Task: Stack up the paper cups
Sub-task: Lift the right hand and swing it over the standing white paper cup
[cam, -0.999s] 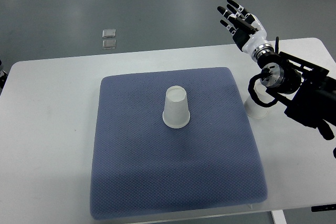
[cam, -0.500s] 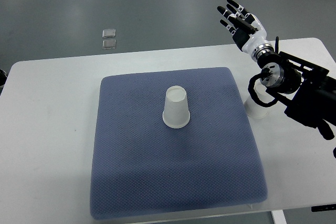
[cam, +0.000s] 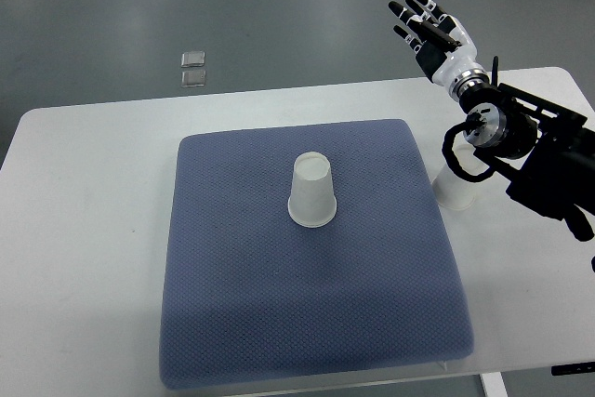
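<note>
One white paper cup (cam: 311, 191) stands upside down near the middle of the blue-grey mat (cam: 307, 313). A second white cup (cam: 455, 186) stands on the table just off the mat's right edge, partly hidden under my right forearm. My right hand (cam: 430, 25) is raised beyond the table's far edge, above and behind that cup, with its fingers spread and holding nothing. The left arm does not show.
The mat lies on a white table (cam: 84, 230). Two small clear squares (cam: 193, 68) lie on the grey floor beyond the table's far edge. The black right arm (cam: 548, 160) covers the table's right side.
My right hand and forearm have shifted slightly up and to the right, uncovering a bit more of the second cup. A dark object at the left edge is gone from view.
</note>
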You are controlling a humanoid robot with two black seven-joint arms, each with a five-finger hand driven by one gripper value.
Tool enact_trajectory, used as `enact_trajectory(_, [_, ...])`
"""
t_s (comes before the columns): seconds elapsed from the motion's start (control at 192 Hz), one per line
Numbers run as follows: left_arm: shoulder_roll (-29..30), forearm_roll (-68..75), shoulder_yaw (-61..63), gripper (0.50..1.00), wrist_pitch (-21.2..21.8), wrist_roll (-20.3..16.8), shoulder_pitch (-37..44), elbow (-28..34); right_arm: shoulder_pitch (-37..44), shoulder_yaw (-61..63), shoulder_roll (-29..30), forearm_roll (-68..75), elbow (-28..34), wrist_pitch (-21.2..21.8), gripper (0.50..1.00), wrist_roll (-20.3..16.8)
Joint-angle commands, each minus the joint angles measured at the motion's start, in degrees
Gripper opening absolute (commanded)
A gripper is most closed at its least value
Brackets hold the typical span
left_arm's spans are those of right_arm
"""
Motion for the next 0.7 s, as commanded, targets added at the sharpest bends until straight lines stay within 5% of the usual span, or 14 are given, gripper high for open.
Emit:
enact_trajectory(0.0, [0.0,0.0,0.0,1.000,0.0,0.0,0.0,0.0,0.5,-0.1,-0.3,0.0,-0.2,-0.1,0.913,-0.1])
enact_trajectory(0.385, [0.0,0.0,0.0,1.000,0.0,0.0,0.0,0.0,1.7,-0.7,-6.2,-15.6,2.0,1.3,0.915,-0.2])
enact_trajectory(0.692, [0.0,0.0,0.0,1.000,0.0,0.0,0.0,0.0,7.0,-7.3,-20.5,-44.2,11.6,6.7,0.913,-0.6])
